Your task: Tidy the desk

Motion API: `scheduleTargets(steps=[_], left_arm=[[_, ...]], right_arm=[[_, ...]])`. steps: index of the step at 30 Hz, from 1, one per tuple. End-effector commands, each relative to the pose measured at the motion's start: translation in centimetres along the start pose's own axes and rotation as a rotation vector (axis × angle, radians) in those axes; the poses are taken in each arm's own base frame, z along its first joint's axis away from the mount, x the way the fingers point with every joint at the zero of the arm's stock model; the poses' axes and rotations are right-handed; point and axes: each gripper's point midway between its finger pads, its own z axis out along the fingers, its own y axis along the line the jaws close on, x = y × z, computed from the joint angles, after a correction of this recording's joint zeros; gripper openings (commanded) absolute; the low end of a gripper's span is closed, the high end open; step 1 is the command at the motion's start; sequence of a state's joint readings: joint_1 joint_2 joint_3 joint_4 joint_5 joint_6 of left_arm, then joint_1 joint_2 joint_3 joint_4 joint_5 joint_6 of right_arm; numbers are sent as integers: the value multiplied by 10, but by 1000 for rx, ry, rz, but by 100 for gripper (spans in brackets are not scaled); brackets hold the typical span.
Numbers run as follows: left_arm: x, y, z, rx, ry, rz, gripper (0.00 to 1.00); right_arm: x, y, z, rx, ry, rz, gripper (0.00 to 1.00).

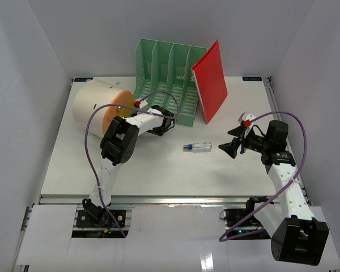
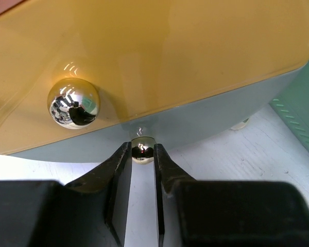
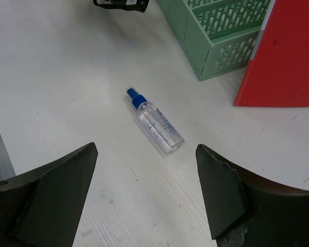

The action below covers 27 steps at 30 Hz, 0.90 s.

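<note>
The white desk (image 1: 158, 175) spreads under both my arms, its rail edge nearest me. My right gripper (image 1: 228, 141) hangs above it with jaws wide apart, and a small spray bottle (image 3: 155, 122) lies flat on the desk just ahead of them. Farther in, my left gripper (image 2: 142, 154) sits low over the desk, jaws pinched on a little chrome knob (image 2: 142, 145) just below the orange face (image 2: 170, 46) of the beige cylinder (image 1: 93, 105). Behind stand a green file rack (image 1: 167, 76) and a red folder (image 1: 211, 79) leaning on it.
</note>
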State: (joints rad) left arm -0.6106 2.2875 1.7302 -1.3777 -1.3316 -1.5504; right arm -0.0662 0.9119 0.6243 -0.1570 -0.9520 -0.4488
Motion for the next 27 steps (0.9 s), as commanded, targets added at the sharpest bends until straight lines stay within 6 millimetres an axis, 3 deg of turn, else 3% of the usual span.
scheduleTargets(steps=[1,7,11,14,20,24,27], left_arm=[[4,6,9,-26,28,9,32],[8,1,9,11,89,27,37],[11,-17,7,135,125,-6,39],[4,-18,7,147,121,-6,39],[9,-17,12,151,160,-8,39],[11,-17,13,153,167,-1,35],[10,-17,11,161,172,-6,25]], right_arm=[[-5,-1,-1,-3,-15,-19,84],[-4,-1,-1,-3,-15,-18,84],[-3,-1,-1,-1,-12,-17,84],[-3,-1,-1,-2,-12,-16,84],[-4,-1,-1,-1,-13,-19,84],[-4,-1,-1,-2,-12,-17,84],[-4,-1,0,-3,-12,-16,84]])
